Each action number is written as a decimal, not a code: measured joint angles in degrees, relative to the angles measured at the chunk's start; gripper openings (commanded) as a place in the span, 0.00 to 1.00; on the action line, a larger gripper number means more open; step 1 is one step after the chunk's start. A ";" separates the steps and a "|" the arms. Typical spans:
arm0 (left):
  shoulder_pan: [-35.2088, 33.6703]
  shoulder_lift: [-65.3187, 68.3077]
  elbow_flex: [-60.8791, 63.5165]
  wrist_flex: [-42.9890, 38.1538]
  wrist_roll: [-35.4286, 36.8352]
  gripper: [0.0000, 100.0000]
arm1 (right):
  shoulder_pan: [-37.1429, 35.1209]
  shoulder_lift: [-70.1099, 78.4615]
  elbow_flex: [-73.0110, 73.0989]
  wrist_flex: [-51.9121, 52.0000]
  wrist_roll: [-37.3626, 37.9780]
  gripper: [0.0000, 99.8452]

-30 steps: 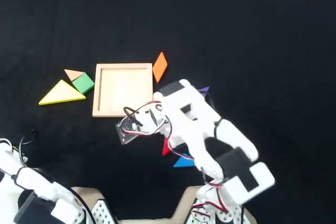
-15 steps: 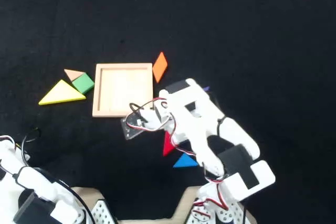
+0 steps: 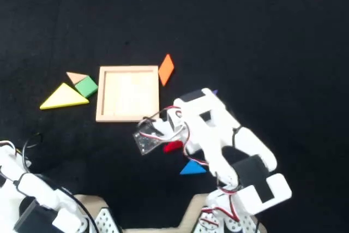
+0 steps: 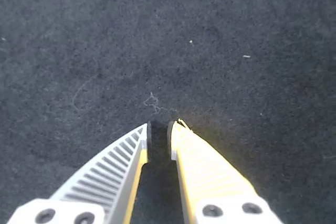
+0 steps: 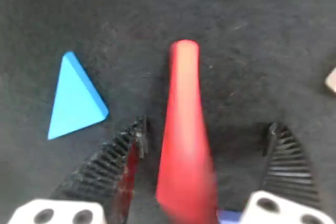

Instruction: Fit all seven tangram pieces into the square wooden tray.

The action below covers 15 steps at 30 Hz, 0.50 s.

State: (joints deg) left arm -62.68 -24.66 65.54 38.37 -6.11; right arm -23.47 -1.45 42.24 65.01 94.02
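The square wooden tray [image 3: 101, 94] lies empty left of centre. An orange parallelogram [image 3: 166, 69] sits at its far right corner. A tan triangle [image 3: 76, 77], a green square [image 3: 86, 87] and a yellow triangle [image 3: 64, 97] lie to its left. My right gripper [image 3: 155, 136] [image 5: 206, 128] stands open in front of the tray, its jaws on either side of the red triangle [image 3: 173, 146] [image 5: 184, 135], which looks tipped up on edge. The blue triangle [image 3: 192, 167] [image 5: 73, 100] lies beside it. My left gripper [image 4: 159, 134] is shut over bare cloth.
A purple piece [image 3: 214, 92] peeks out from behind the right arm [image 3: 218, 135]. The left arm [image 3: 32, 200] is folded at the front left corner. Black cloth [image 3: 272, 53] covers the whole table, with open room at the back and right.
The right arm has moved slightly right. The red triangle, lying flat earlier, now shows as a smaller shape between the jaws.
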 measured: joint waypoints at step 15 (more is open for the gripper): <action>0.00 0.00 0.88 -0.09 0.09 0.09 | 4.31 -5.19 2.02 -0.97 0.79 0.29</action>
State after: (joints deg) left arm -62.68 -24.66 66.42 38.29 -6.02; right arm -19.16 -6.64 44.26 64.04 94.81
